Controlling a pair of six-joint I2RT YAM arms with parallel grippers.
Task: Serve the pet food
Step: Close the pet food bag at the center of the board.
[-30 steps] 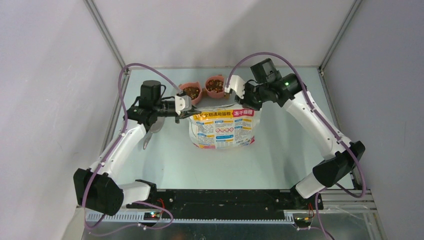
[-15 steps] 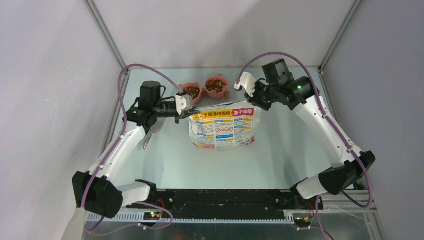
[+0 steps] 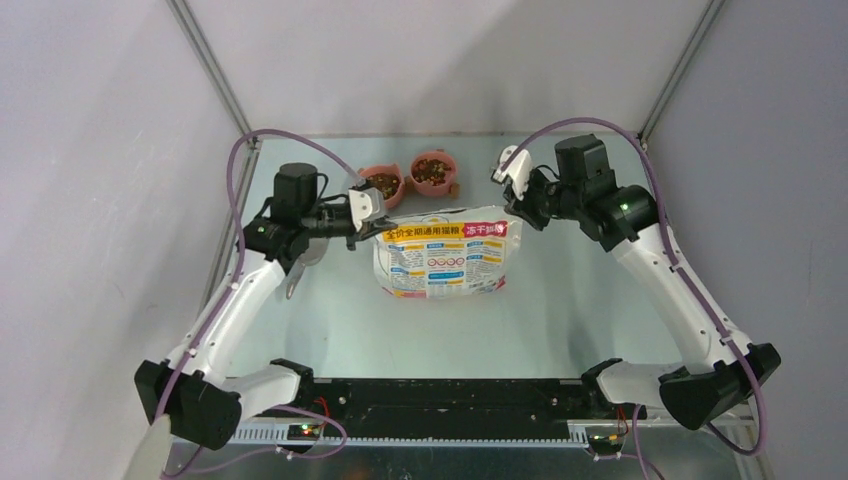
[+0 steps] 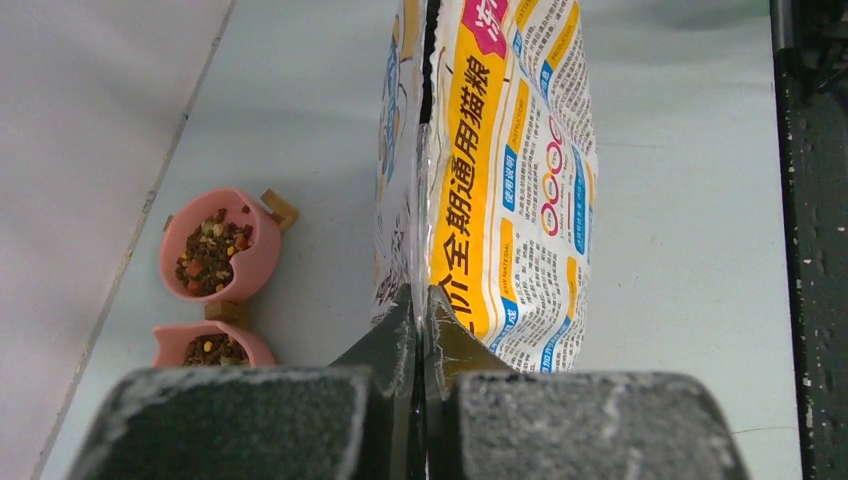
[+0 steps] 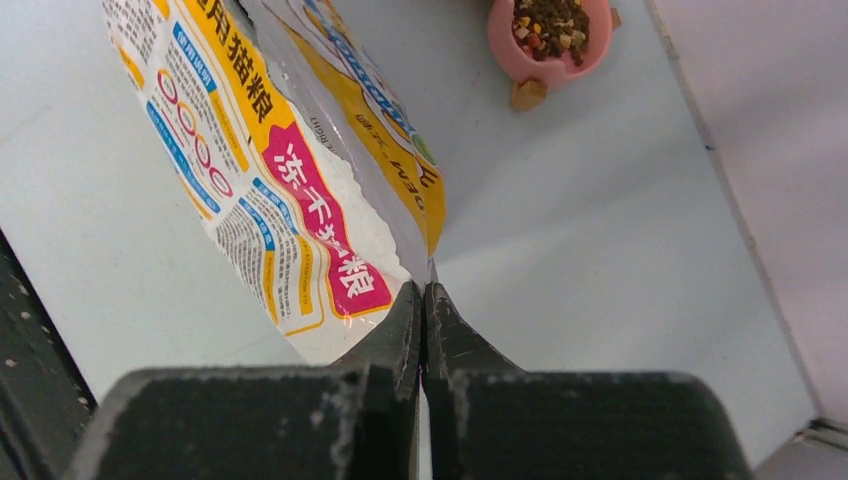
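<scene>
You have two pink bowls, upper centre: left bowl [image 3: 366, 180], right bowl [image 3: 414, 168]. Heaps of pet food [image 3: 432, 172]: two, one per bowl. One printed bag [image 3: 445, 258]. One scoop [image 3: 293, 283]. Two in all: left end effector [image 4: 420, 300], right end effector [image 5: 425, 290].

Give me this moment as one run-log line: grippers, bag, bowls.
left gripper: shut on bag corner | right gripper: shut on bag, opposite corner | pink bowls: both hold pet food
</scene>
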